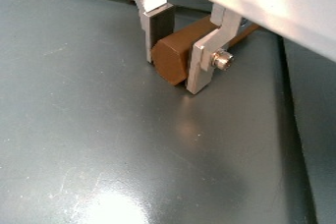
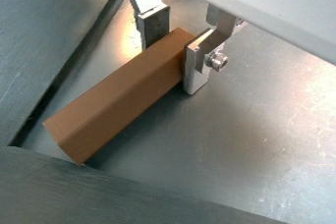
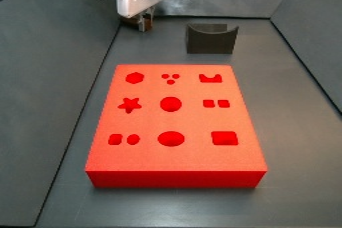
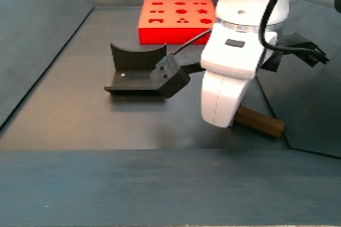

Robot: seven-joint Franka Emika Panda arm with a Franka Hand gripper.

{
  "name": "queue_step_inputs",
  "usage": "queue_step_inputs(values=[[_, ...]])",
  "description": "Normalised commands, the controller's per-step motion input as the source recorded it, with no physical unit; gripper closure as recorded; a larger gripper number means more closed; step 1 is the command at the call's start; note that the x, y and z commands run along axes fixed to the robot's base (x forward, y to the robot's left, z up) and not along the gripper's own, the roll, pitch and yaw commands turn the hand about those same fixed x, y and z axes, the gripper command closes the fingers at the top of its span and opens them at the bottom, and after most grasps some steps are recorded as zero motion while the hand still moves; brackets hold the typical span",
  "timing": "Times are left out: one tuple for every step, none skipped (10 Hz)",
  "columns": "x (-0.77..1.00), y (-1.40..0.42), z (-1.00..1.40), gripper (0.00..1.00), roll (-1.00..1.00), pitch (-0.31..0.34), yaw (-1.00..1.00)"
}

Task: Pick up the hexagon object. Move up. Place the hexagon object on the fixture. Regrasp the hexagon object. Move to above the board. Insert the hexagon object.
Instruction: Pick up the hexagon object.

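The hexagon object (image 1: 170, 62) is a brown rod lying flat on the grey floor; its length shows in a wrist view (image 2: 112, 110). My gripper (image 1: 179, 72) is lowered around one end of it, one finger on each side (image 2: 174, 67). One finger touches the rod's side, and the other pad touches the opposite side, so the gripper is closed on the rod. In a side view the gripper (image 4: 221, 117) stands over the rod (image 4: 261, 124) near the wall. The fixture (image 3: 210, 38) and the red board (image 3: 150, 122) lie apart from it.
The grey enclosure wall rises close beside the gripper (image 3: 139, 19). The fixture (image 4: 144, 73) sits off to one side of the gripper in a side view. A floor seam (image 2: 59, 66) runs near the rod's free end.
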Motion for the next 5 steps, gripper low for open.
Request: queue_step_inputs(values=[[0.0, 0.0, 0.0, 1.0, 0.0, 0.0, 0.0], [0.0, 0.0, 0.0, 1.0, 0.0, 0.0, 0.0], [0.0, 0.0, 0.0, 1.0, 0.0, 0.0, 0.0], [0.0, 0.0, 0.0, 1.0, 0.0, 0.0, 0.0], [0.0, 0.0, 0.0, 1.0, 0.0, 0.0, 0.0]])
